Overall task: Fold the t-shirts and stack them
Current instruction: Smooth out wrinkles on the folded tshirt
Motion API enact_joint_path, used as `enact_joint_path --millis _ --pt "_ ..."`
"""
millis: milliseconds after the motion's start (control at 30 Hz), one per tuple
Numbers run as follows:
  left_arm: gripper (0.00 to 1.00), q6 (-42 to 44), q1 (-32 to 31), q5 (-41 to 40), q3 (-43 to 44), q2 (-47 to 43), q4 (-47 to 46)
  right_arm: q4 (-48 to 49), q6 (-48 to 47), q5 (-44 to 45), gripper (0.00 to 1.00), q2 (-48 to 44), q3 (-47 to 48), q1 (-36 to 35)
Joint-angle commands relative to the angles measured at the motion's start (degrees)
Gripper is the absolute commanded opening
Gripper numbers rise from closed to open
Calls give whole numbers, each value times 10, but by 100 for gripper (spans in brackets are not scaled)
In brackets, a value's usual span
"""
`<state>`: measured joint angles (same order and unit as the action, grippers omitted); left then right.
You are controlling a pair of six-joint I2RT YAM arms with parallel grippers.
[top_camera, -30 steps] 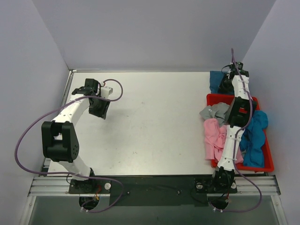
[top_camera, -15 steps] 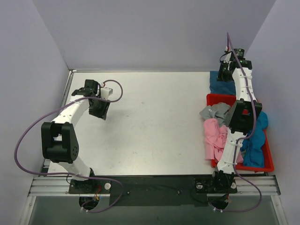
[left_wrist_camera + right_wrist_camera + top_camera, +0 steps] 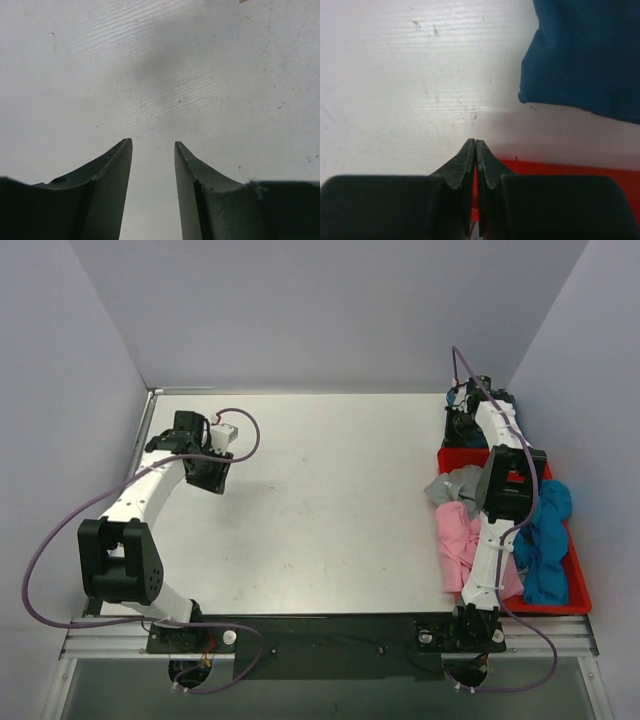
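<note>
**Shirts mostly unsorted, stack hardly begun**

From where I stand, most of the job is ahead. The red tray (image 3: pixel 530 607) sits at the right side of the worktop (image 3: pixel 330 500) with three shirts heaped in it, none of them folded. The turquoise shirt (image 3: pixel 545 540) is bunched along the tray's right side. The pink shirt (image 3: pixel 455 535) spills over the tray's left rim onto the worktop. The grey shirt (image 3: pixel 455 483) is crumpled at the tray's far left corner, partly over the rim too.

The only shirt outside the tray is the dark blue shirt (image 3: pixel 585 55), which lies on the worktop just beyond the tray's far end. It lies fairly flat with a rounded edge showing. The arm hides too much of it for me to tell whether it is properly folded. If it is, it would be the bottom of the stack, with three more to go on top.

The right jaws are pressed together with nothing between them. They hover over the tray's far rim, close beside the dark blue shirt's edge but not touching it. The left jaws stand apart and empty over bare worktop, well to the left of the tray.

I would judge that the pink, grey and turquoise shirts each need lifting out, spreading, folding and stacking.
</note>
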<state>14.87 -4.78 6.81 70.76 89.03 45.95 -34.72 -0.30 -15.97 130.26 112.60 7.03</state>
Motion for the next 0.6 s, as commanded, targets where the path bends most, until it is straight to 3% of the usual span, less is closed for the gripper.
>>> enact_joint_path --millis 0,367,433,533,567 --pt "49 9 3 13 -3 -30 -17 -39 -15 23 0 -68 -55 2" --pt "49 23 3 18 -9 -44 -28 -37 0 16 3 -112 -57 -9" --pt "49 25 3 16 -13 -47 -35 -33 -1 16 13 -135 -53 -20" --pt "50 26 2 28 -20 -52 -46 3 0 18 48 -199 -78 -43" --pt "50 24 2 31 -23 -56 -53 15 3 20 52 -214 -110 -56"
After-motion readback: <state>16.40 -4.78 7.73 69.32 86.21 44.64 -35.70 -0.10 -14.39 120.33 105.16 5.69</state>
